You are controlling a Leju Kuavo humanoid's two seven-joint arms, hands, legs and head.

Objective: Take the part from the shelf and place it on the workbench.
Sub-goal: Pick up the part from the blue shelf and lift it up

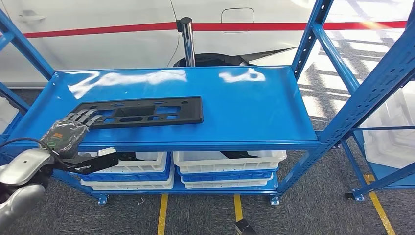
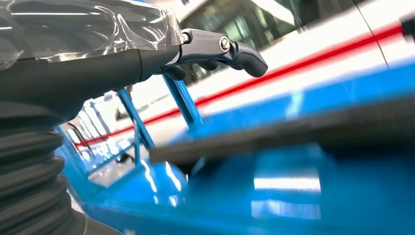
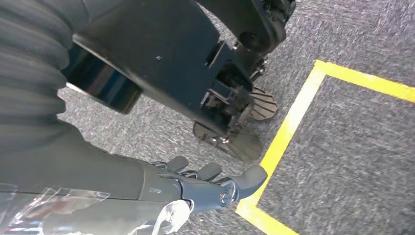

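Reaching for the part on the shelf.

The blue shelf carries the flat black part near-left; I have my left hand, fingers spread, over its left end for pickup. My right hand hangs unclenched, holding nothing.

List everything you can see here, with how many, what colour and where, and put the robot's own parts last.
part: one, black flat panel, lying on the shelf's top deck, left of centre
shelf: one, blue
bins: several, white and blue, stacked under the deck
post: one, chrome, behind the shelf
car: one, white with a red stripe, behind
floor lines: yellow, on grey carpet
left hand: one, grey, fingers above the part's left end
right hand: one, grey, hanging over the floor, holding nothing
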